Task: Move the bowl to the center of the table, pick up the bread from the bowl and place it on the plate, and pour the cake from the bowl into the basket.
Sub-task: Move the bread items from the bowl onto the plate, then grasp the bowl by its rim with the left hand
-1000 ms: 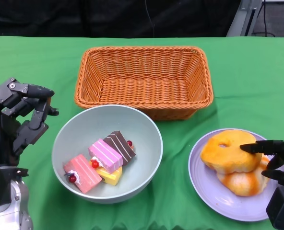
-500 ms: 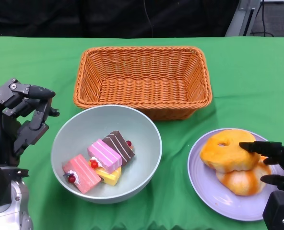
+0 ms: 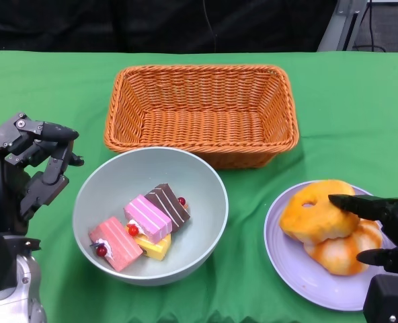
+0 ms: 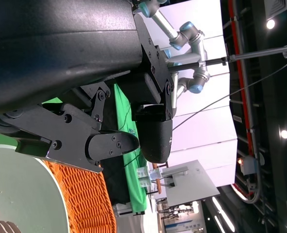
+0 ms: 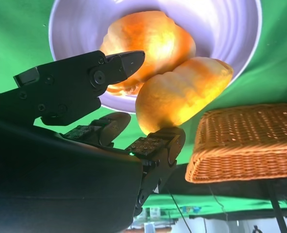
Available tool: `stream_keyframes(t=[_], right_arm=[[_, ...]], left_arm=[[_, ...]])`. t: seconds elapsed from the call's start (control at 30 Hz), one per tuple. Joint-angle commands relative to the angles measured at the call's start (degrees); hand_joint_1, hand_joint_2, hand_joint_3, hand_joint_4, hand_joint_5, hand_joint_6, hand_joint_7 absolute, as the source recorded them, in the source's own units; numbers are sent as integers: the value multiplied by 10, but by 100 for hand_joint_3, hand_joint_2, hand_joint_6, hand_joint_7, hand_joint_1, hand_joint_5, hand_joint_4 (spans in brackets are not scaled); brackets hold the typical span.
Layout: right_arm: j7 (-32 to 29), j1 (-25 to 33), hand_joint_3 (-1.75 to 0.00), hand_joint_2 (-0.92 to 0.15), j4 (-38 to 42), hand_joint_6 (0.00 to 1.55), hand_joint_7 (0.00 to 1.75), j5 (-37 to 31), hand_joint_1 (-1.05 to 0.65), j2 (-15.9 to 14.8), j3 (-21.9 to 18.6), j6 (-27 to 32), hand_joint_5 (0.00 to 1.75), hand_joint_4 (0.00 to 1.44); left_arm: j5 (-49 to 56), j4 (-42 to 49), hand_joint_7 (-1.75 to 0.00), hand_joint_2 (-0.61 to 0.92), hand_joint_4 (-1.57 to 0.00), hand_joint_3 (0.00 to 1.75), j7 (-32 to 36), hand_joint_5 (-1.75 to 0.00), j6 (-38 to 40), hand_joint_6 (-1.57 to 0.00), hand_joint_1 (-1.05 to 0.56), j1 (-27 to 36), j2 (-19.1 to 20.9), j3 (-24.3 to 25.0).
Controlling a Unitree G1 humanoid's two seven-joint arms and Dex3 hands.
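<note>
**A:** Where is the bowl [image 3: 150, 215]?

**B:** Lower centre-left of the head view, on the green table [image 3: 347, 114], just below the wicker basket [image 3: 202, 111]. Its far rim meets the basket's near wall in the picture, though I cannot tell if they touch. Inside lie cake pieces [image 3: 142, 225]: pink, striped brown, and yellow.

**A:** And the bread?

**B:** Two pieces of bread [image 3: 318, 212] sit stacked on the purple plate [image 3: 286, 259] at lower right, the ring-shaped one on top.

**A:** The right hand [image 3: 387, 232]?

**B:** At the right edge, fingers spread around the bread. One fingertip [image 3: 340, 200] lies over the top piece; whether it presses on it, I cannot tell. The wrist view shows the fingers [image 5: 119, 63] apart, the bread [image 5: 182, 94] just beyond them.

**A:** The left hand [image 3: 27, 165]?

**B:** Left of the bowl, apart from its rim, fingers curved and nearly closed, holding nothing.
</note>
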Motion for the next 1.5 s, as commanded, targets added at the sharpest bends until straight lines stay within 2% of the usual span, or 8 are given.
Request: stream_keyframes(t=[0.03, 0.47, 0.97, 1.17, 1.33, 1.4, 1.43, 1.5], right_arm=[[-15, 14, 0, -82, -15, 52, 0, -10, -37, -3, -5, 1, 0, 45], [-8, 24, 0, -82, -86, 58, 2, 0, -35, -4, -37, 4, 1, 46], [-21, 22, 0, -80, -84, 62, 2, 22, -33, 5, -46, -20, 2, 49], [-96, 4, -1, -78, -5, 79, 7, 139, -6, 64, -62, -187, 13, 73], [-40, -22, -6, -87, 31, 92, 12, 286, -9, 115, -51, -251, 28, 98], [-1, -28, -6, -88, 31, 92, 13, 343, -13, 131, -43, -254, 41, 96], [17, -30, -6, -89, 30, 91, 14, 365, -13, 138, -40, -254, 61, 86], [54, -37, -6, -90, 27, 89, 17, 410, -11, 154, -34, -247, 78, 77]], left_arm=[[3, 2, -96, 86, -86, 49, 3, -141, -7, -91, -12, -7, 8, 4], [6, 11, -99, 86, -85, 51, 3, -142, -10, -89, -12, -11, 11, 6], [5, 10, -101, 84, -85, 53, 1, -143, -11, -88, -12, -10, 11, 8], [10, 11, -100, 83, -85, 55, 3, -142, -13, -89, -12, -10, 12, 9], [1, 9, -99, 84, -85, 54, -6, -142, -11, -89, -11, -9, 11, 7], [3, 8, -99, 84, -85, 55, -6, -143, -12, -89, -11, -7, 11, 6], [3, 7, -99, 84, -85, 55, -7, -143, -13, -89, -11, -6, 11, 5], [1, 8, -98, 84, -85, 55, -9, -143, -15, -90, -11, -6, 11, 5]])
